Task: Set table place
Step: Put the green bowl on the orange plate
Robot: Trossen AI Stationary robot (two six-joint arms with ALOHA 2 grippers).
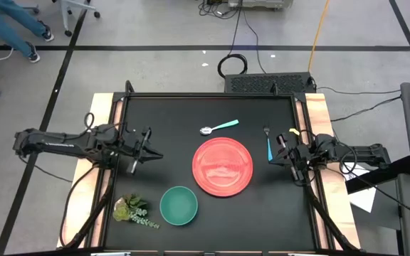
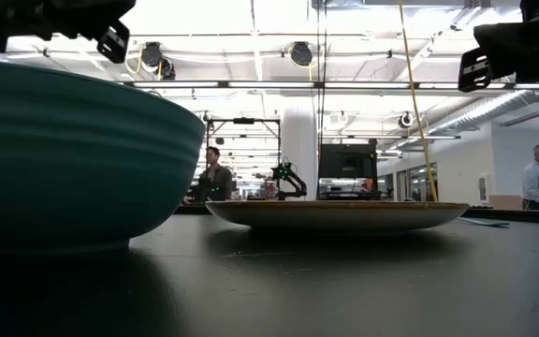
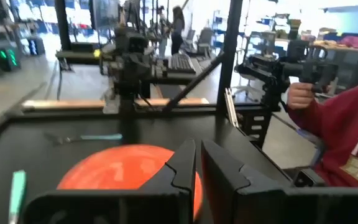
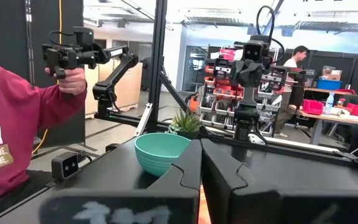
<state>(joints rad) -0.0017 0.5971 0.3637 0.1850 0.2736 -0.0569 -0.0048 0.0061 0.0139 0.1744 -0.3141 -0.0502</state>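
Teal bowl [image 2: 73, 159] sits nearest the low camera, upright on the black surface [image 1: 169, 121]. From above, taking the red plate [image 1: 222, 166] as clock centre: bowl at 8 o'clock, apart from the plate; teal-handled spoon [image 1: 219, 127] at 12, just clear of the rim; blue-handled fork [image 1: 267, 144] at 2, beside the plate. Plant sprig [image 1: 134, 210] lies beyond the bowl, near the left edge.

Left claw [image 1: 150, 151] hovers at 9 o'clock, well apart from the plate, fingers nearly together, holding nothing. Right claw [image 1: 280, 151] hangs by the right wooden strip, just beside the fork, shut and empty.

Judgement: early. Plate looks placed; bowl, spoon and fork not yet arranged around it.

Open room: wide bare stretch at 10 to 11; right edge is tight around the fork.
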